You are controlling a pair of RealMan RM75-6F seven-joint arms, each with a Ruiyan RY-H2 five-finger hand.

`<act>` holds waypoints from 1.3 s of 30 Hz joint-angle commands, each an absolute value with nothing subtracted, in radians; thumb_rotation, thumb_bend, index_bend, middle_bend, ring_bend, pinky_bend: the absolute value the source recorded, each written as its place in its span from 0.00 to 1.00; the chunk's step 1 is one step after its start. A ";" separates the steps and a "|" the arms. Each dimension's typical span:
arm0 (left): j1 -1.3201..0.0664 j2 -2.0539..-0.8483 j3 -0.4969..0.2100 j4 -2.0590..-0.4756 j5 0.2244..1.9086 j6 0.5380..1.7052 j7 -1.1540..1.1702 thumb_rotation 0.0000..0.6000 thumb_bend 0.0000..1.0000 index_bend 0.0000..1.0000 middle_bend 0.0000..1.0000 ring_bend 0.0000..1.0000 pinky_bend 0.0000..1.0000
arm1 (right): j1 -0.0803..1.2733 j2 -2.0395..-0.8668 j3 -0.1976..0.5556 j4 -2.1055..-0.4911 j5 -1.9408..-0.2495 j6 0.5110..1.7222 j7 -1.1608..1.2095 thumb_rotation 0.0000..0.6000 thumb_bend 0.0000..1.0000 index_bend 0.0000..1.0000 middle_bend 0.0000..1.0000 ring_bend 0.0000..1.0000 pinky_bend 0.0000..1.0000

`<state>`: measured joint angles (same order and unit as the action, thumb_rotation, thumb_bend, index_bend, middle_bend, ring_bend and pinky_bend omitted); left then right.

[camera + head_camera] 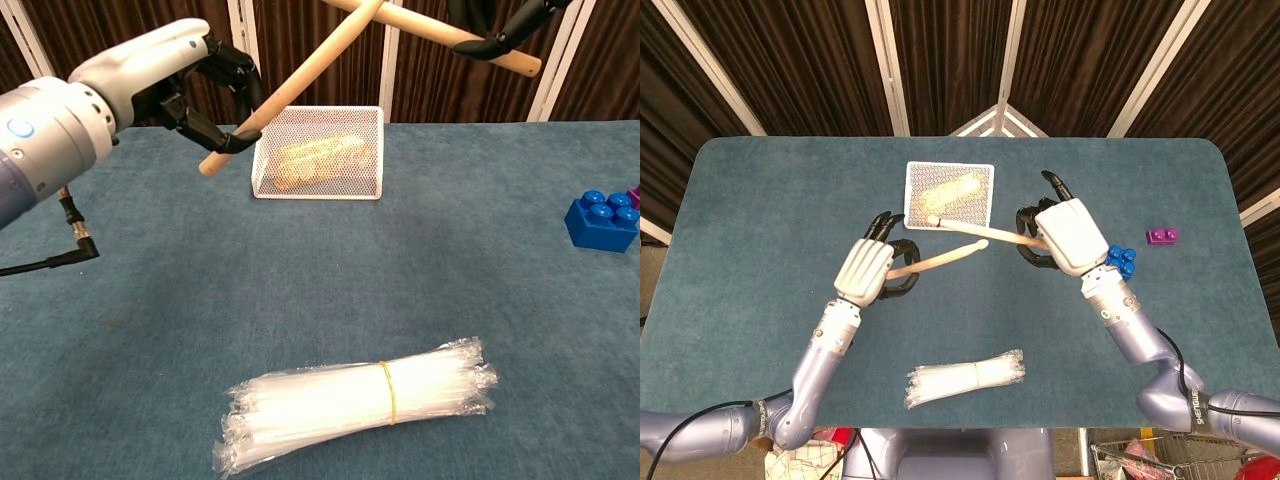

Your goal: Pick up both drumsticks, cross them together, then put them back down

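Note:
My left hand (871, 272) (160, 80) grips a wooden drumstick (943, 257) (300, 82) by its butt end, the tip pointing right and up. My right hand (1064, 234) (500, 25) holds the second drumstick (975, 230) (440, 30), its tip pointing left over the basket. Both sticks are raised above the table. In the chest view they cross at the top edge; in the head view the left stick's tip meets the right stick's shaft.
A white mesh basket (949, 195) (318, 152) with a pale bundle inside stands at the back centre. A pack of clear straws (966, 378) (357, 402) lies near the front edge. A blue block (1121, 259) (602, 220) and a purple block (1162, 236) sit at the right.

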<state>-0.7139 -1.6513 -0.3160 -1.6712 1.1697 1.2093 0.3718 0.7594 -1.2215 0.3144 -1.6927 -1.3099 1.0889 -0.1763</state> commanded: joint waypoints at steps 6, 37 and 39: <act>-0.741 -1.668 -0.353 -1.689 1.110 1.220 0.431 1.00 0.50 0.60 0.57 0.10 0.01 | 0.758 -1.217 0.311 -1.698 -1.314 1.094 -0.169 1.00 0.48 0.71 0.67 0.52 0.09; -0.787 -1.682 -0.354 -1.710 1.078 1.237 0.458 1.00 0.50 0.61 0.57 0.10 0.01 | 0.771 -1.217 0.301 -1.744 -1.332 1.099 -0.164 1.00 0.49 0.71 0.67 0.52 0.09; -0.787 -1.682 -0.353 -1.710 1.080 1.239 0.456 1.00 0.50 0.61 0.57 0.10 0.01 | 0.771 -1.217 0.302 -1.745 -1.331 1.100 -0.165 1.00 0.49 0.71 0.67 0.52 0.09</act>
<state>-0.7869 -1.6820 -0.3530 -1.7097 1.0797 1.2390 0.4565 0.7710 -1.2170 0.3017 -1.7448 -1.3307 1.0995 -0.1651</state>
